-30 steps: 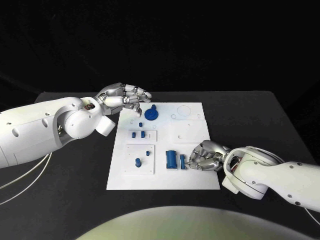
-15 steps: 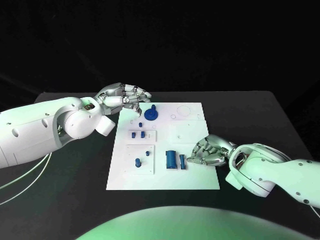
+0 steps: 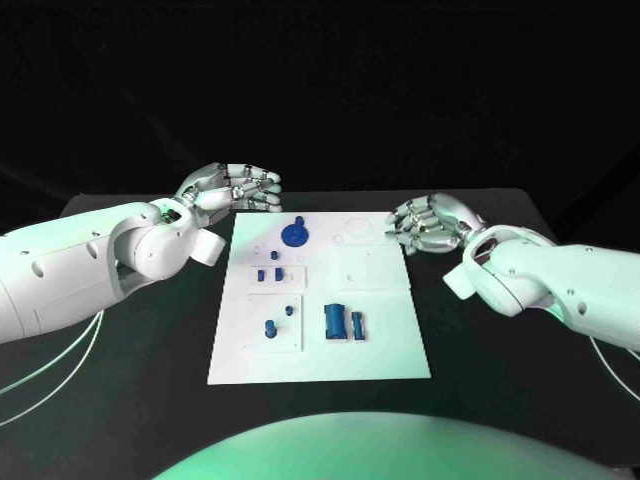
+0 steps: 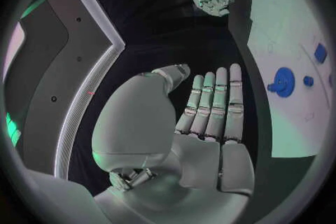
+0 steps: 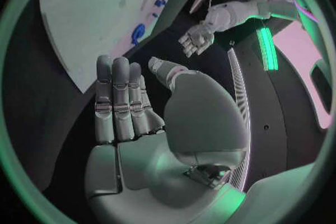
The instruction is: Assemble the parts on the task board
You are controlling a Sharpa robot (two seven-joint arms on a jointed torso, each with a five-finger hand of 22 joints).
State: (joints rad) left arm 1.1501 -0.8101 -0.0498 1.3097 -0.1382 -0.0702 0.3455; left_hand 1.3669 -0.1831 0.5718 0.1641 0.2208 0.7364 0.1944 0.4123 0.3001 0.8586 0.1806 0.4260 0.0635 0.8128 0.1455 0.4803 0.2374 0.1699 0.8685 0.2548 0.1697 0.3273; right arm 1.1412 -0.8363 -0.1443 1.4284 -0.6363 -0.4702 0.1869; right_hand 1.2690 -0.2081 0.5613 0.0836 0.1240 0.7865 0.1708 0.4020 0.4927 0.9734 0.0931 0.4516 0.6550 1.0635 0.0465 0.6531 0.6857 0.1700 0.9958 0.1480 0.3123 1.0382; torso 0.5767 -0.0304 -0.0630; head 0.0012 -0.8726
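Both hands are now off the board (image 3: 320,360). The right hand (image 3: 428,224) has moved away from the near right part of the board, where a moment ago it hovered by the two upright blue pieces, and has swung out to hang beside the board's far right corner, over bare table (image 3: 147,400). The left hand (image 3: 234,188) has drawn back a little too, from the round blue part to a spot just past the board's far left corner. Each is released: the wrist views show a flat palm with the fingers straight and side by side, and nothing in either one.

The parts all lie on the board. The round blue disc (image 3: 296,235) with its knob sits near the far edge, toward the left. Below it is a small pair of blue pegs (image 3: 270,273), with a tiny piece just above. In the near left panel stand two small pins (image 3: 274,325). Toward the middle of the near half stand the larger block (image 3: 335,320) and a thin piece (image 3: 358,322) just beside it.

With both hands empty and pulled clear, I judge one step finished, or a pause before the next pick. The right half of the board shows empty outlines, so work seems left to do.
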